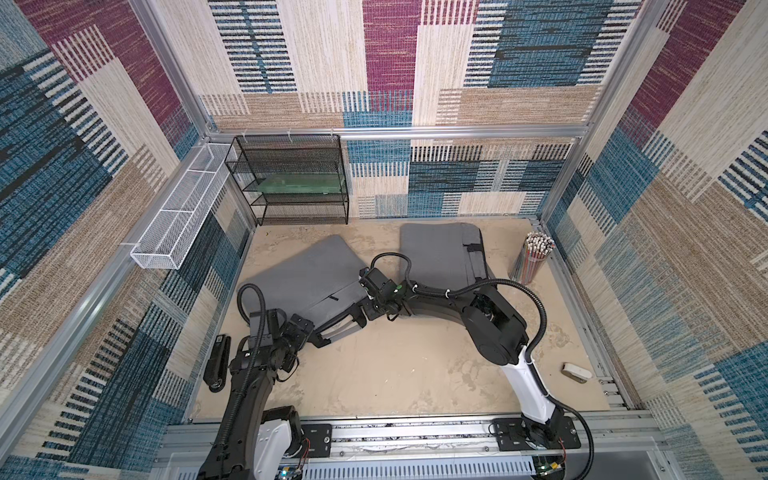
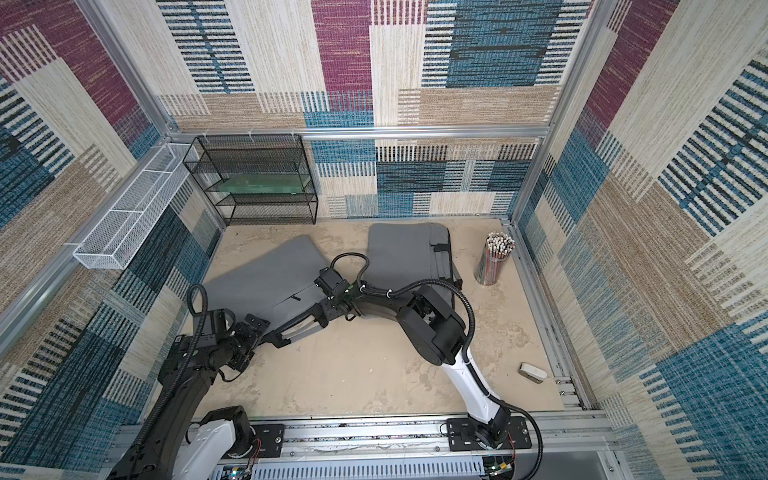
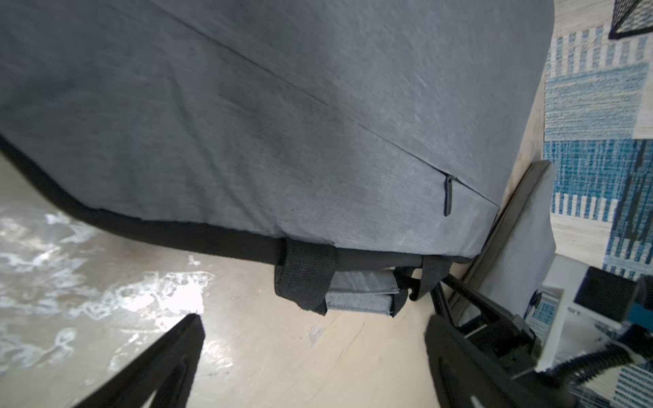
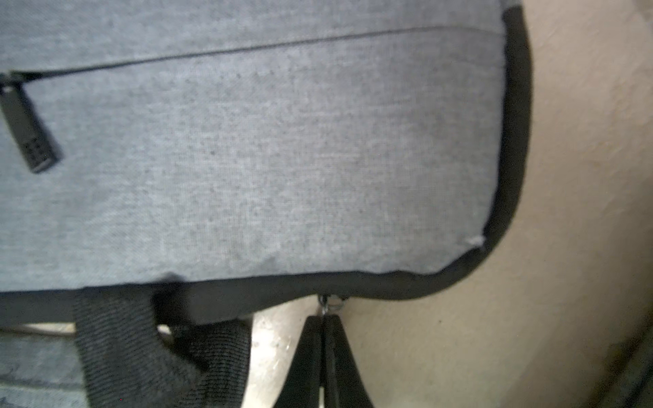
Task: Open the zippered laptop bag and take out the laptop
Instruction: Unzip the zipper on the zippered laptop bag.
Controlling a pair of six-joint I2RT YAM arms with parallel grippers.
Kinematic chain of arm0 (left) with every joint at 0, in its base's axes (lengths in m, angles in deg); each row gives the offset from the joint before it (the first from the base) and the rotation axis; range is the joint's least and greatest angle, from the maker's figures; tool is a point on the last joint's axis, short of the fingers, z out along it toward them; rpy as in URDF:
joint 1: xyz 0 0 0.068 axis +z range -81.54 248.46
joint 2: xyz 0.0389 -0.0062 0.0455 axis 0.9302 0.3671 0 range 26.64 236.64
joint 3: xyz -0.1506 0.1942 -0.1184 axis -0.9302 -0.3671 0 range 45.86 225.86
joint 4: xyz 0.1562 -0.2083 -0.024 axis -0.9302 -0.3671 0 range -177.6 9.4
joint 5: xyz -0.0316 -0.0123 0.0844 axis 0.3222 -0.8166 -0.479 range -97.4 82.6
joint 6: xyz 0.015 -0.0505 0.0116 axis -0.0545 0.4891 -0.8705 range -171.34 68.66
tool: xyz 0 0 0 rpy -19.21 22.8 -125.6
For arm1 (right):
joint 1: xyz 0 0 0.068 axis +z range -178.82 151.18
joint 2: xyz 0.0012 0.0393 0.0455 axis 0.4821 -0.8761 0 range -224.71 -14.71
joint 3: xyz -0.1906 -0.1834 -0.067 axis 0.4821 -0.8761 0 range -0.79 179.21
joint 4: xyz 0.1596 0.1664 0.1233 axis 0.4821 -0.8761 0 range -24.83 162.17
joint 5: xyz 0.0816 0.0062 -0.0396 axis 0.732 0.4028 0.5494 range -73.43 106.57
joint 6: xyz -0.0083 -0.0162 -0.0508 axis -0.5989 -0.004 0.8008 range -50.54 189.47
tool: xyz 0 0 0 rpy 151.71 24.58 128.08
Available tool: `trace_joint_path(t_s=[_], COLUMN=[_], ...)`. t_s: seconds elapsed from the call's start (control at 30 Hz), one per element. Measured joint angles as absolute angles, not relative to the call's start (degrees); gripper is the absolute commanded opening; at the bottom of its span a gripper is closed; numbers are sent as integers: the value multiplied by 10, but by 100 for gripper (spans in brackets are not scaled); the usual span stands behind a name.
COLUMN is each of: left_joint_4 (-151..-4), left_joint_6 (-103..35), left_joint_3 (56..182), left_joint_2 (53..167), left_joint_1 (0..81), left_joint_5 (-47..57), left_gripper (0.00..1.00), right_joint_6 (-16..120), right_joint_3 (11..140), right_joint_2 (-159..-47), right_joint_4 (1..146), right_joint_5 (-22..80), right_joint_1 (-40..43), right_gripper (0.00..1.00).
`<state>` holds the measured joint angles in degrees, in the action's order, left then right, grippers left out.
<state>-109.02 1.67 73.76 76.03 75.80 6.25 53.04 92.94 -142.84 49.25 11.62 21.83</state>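
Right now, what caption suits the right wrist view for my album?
Right gripper shut on the zipper pull at the edge of the grey laptop bag, beside a handle strap.

Two top views look from high above the near edge of the desk [image 1: 395, 374], facing down and toward the back wall [image 1: 374, 83]. They are nearly identical, offset slightly sideways. Both top views take in the whole desk, the left arm [image 1: 249, 382], the right arm [image 1: 494, 328] and the grey laptop bag [image 1: 307, 274].

The left wrist camera sits low and close, looking along its spread left fingers [image 3: 169, 356] at the bag's handle edge. The right wrist camera is closer still and slightly blurred, looking past its pressed-together right fingers [image 4: 307, 353] at a corner of the same bag.

Both wrist views share the handle strap [image 3: 304, 279] and the pocket zip pull [image 3: 448, 196].
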Motion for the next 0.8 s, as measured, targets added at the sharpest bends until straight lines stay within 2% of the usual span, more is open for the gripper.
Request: trace_joint_path(t_s=[0.47,0.6,0.73,0.8], left_joint_4=[-1003,-972,-954,-945], left_joint_6=[53,62,70,72], left_joint_3=[726,726,726,726], left_joint_2=[859,889,921,933], left_joint_1=[673,659,650,649], left_joint_5=[63,62,62,61], left_gripper=[99,95,82,80], right_joint_6=[530,530,530,530], right_joint_3=[933,932,932,929], right_joint_2=[-1432,-1432,-1431,-1430], right_joint_4=[498,500,501,503], right_joint_5=[120,122,131,136], right_joint_1=[220,226,230,231], right_gripper=[0,0,0,0])
